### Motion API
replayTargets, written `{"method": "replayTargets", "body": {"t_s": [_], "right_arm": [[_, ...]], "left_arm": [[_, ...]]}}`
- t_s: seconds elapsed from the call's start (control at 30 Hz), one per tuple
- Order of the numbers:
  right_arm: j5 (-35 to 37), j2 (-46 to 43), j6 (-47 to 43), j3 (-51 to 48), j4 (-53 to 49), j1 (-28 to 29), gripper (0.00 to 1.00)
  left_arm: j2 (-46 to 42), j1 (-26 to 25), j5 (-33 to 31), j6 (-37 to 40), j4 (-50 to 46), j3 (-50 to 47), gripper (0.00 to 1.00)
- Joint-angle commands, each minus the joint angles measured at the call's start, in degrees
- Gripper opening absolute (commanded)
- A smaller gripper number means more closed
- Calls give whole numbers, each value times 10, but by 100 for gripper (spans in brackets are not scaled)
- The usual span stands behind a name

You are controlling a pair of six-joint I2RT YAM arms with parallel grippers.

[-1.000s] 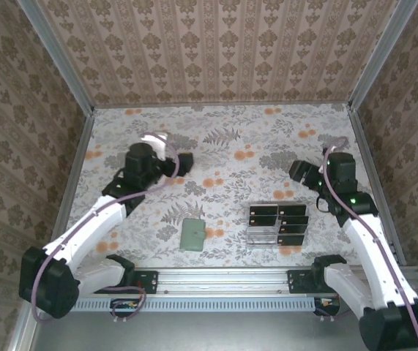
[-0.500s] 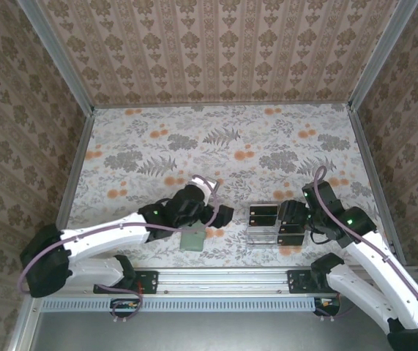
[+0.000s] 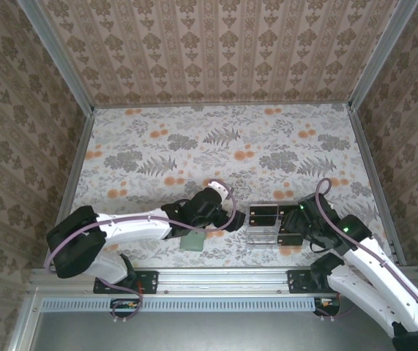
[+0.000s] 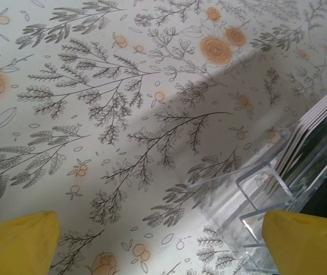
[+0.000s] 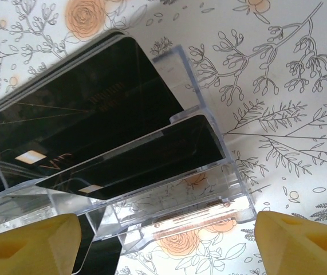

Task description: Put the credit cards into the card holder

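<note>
While left and right fingers [image 4: 20, 240] [image 5: 300, 240] gape, neither grips.

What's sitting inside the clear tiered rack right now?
Black credit cards stand in the back and middle tiers of the clear rack. How many sit in each tier is hidden: the front cards cover those behind.

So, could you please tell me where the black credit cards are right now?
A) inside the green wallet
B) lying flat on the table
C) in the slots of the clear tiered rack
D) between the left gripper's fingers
C: the credit cards sit in the slots of the clear rack, and the green wallet lies apart to its left.
</note>
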Motion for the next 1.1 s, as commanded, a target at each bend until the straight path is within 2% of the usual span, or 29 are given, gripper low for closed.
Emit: {"method": "replayTargets", "body": {"t_s": [0.0, 0.5, 0.83, 1.07], "right_arm": [[4, 1, 16, -13, 20, 6, 80], [-6, 2, 46, -69, 119, 8, 75], [21, -6, 83, -109, 186, 12, 73], [43, 24, 88, -117, 243, 12, 72]], "left_arm": [[13, -6, 13, -13, 28, 11, 100], [69, -4, 6, -8, 42, 36, 100], [104, 27, 19, -2, 55, 61, 100], [132, 57, 38, -3, 70, 83, 100]]}}
